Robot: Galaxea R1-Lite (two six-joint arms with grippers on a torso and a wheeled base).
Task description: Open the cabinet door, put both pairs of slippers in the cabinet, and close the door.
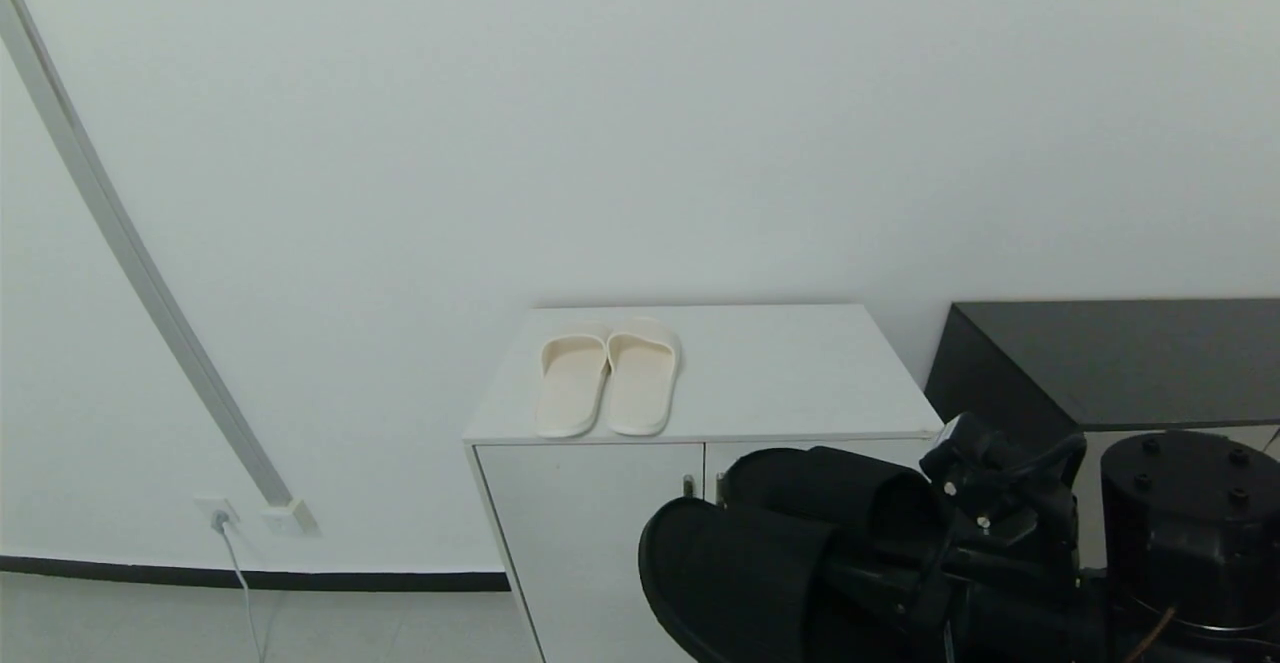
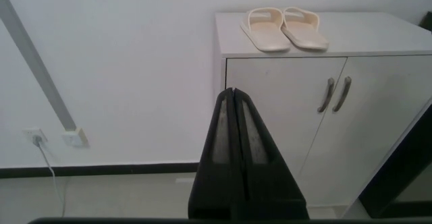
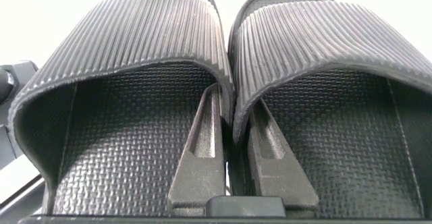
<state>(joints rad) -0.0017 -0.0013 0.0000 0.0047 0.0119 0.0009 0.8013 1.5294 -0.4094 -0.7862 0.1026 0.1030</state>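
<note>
The right gripper is clenching the black slippers, pinching the two inner edges together between its fingers so the pair is hanging as one bundle. In the head view the pair's long axis is running out from the gripper toward about 9 to 10 o'clock, with the straps on the far end. Beyond them, also at about 9 to 10 o'clock, the door handles are standing side by side, each running 12 to 6, on the closed front of the cabinet. Farther out at 10 o'clock, the cream slippers are lying side by side on the cabinet top, with their long axes running 12 to 6.

The left gripper is sitting clamped on nothing, fingers pressed flat together, well apart from the handles. With the doors shut and the right arm loaded, the free left arm is looking like the one to pull a handle, though it is probably standing farther off.
</note>
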